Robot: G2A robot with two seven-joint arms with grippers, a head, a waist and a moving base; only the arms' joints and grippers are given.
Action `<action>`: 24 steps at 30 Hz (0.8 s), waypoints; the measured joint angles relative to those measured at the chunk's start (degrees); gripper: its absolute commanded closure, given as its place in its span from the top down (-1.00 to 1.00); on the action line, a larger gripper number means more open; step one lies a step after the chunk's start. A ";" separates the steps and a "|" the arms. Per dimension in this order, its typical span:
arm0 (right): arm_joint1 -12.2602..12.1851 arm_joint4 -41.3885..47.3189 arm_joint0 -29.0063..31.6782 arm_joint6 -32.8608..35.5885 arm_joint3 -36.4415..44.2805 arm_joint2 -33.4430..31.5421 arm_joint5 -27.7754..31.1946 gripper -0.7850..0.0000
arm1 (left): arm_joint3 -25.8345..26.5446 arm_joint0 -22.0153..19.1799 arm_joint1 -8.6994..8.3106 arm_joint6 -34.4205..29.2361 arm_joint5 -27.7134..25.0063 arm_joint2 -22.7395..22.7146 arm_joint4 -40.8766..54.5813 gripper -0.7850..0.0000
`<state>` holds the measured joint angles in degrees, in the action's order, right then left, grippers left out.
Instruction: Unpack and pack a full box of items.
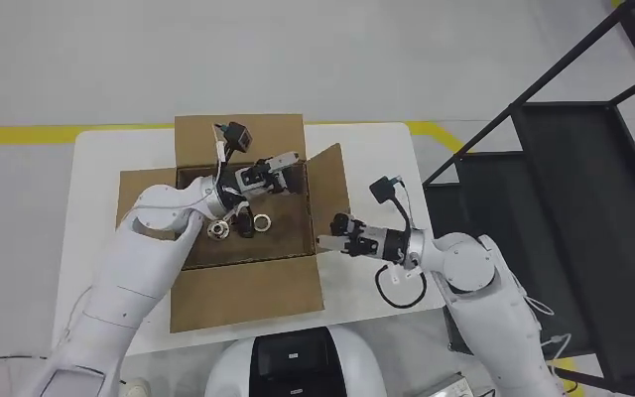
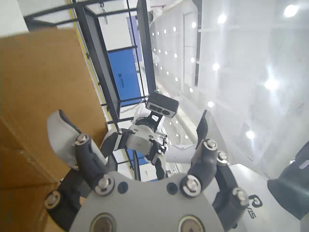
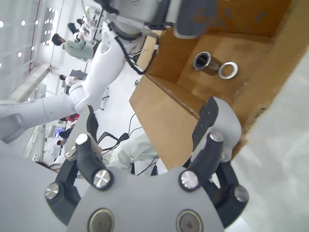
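Note:
An open cardboard box (image 1: 198, 184) stands on the white table (image 1: 99, 159). On its floor lie a short metal cylinder (image 3: 205, 63) and a metal ring (image 3: 228, 70), seen from above as the cylinder (image 1: 242, 224) and ring (image 1: 263, 221), with another small metal part (image 1: 216, 230) beside them. My left gripper (image 1: 281, 171) hangs over the box's far right inner part; it is open and holds nothing (image 2: 130, 131). My right gripper (image 1: 335, 226) is at the box's right wall, above the raised right flap (image 1: 327, 184). It is open and empty (image 3: 154, 119), with one fingertip (image 3: 212, 114) by the wall's top edge.
All the box flaps are folded outward, the near one (image 1: 248, 293) lying on the table towards me. A black metal stair frame (image 1: 556, 169) stands off the table's right side. Bare table lies right of the box (image 1: 382, 159).

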<state>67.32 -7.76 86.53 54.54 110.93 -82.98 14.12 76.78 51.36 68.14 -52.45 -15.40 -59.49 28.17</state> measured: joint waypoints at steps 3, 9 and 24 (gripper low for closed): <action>-0.33 -1.34 0.95 -0.32 -1.39 -1.26 -2.94 1.00 | 3.56 2.77 -1.64 0.91 0.14 -6.06 -3.11 1.00; -0.36 -2.25 -1.64 -1.78 -8.11 0.83 -6.37 1.00 | 15.15 12.98 -4.81 0.71 0.08 -21.09 -5.44 1.00; 0.32 -1.26 -11.86 1.04 -21.42 10.31 -8.73 1.00 | 18.77 31.33 -7.29 3.04 -4.08 -43.73 -3.73 1.00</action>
<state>67.63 -9.03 74.67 55.57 89.51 -72.67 5.39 95.55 82.69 60.85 -49.42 -19.48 -103.22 24.44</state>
